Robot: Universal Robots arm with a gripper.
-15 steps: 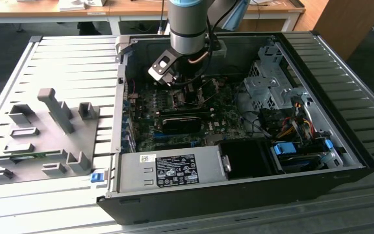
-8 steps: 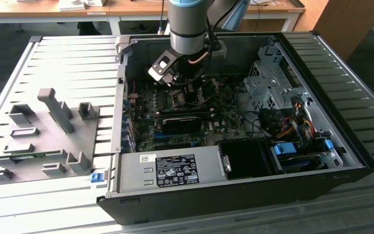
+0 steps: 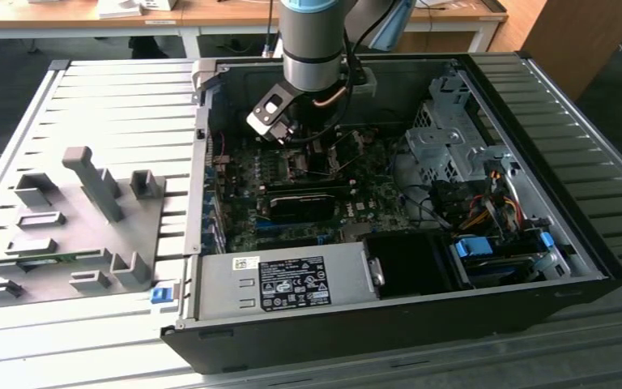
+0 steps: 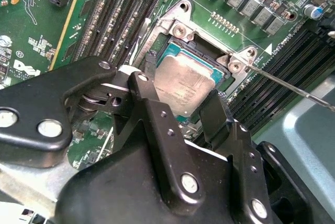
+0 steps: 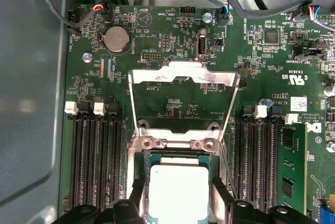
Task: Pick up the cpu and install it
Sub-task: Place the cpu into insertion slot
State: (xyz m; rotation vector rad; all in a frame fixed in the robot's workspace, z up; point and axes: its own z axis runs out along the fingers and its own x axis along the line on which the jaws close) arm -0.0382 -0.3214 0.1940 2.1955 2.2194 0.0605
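Two fingers (image 4: 213, 113) of the gripper (image 4: 181, 84), we see, straddle the cpu (image 4: 184, 80) in the open socket (image 4: 179, 29), upper middle in the exterior view.

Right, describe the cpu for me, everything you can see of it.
The cpu is a small, flat, square chip with a dull silvery-grey metal top and a thin greenish rim. In both wrist views it sits in the opening of the dark socket on the green motherboard, next to the flipped-up metal load frame. The gripper straddles it. Whether the chip is fully seated cannot be told.
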